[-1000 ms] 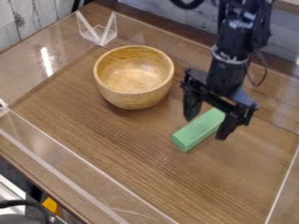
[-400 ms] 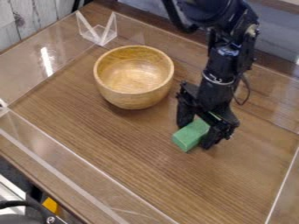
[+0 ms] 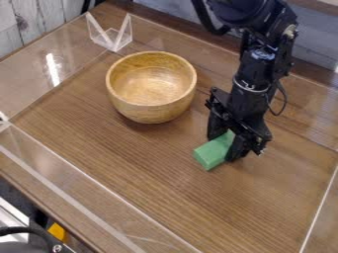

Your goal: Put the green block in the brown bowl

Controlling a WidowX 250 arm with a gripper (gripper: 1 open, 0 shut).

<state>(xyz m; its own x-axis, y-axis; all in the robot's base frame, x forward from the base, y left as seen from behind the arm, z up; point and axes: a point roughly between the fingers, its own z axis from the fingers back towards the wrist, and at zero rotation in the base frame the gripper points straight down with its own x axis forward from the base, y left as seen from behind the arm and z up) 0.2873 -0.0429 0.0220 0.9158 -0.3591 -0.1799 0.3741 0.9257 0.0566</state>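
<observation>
The green block (image 3: 209,155) lies on the wooden table, right of the brown bowl (image 3: 149,107), which is empty. My gripper (image 3: 232,146) points down over the block's far end, one finger on each side of it and low at the table. Only the block's near end shows; the rest is hidden between the fingers. The jaws stand close to the block's sides, and I cannot tell whether they press on it.
A clear plastic stand (image 3: 109,32) is at the back left behind the bowl. Low clear walls (image 3: 53,163) border the wooden table (image 3: 119,168) at the left and front. The dark arm (image 3: 264,49) rises from the gripper toward the top right.
The gripper came down over the green block, rolled a little, and its jaws narrowed around the block's far end. The block and the bowl have not moved.
</observation>
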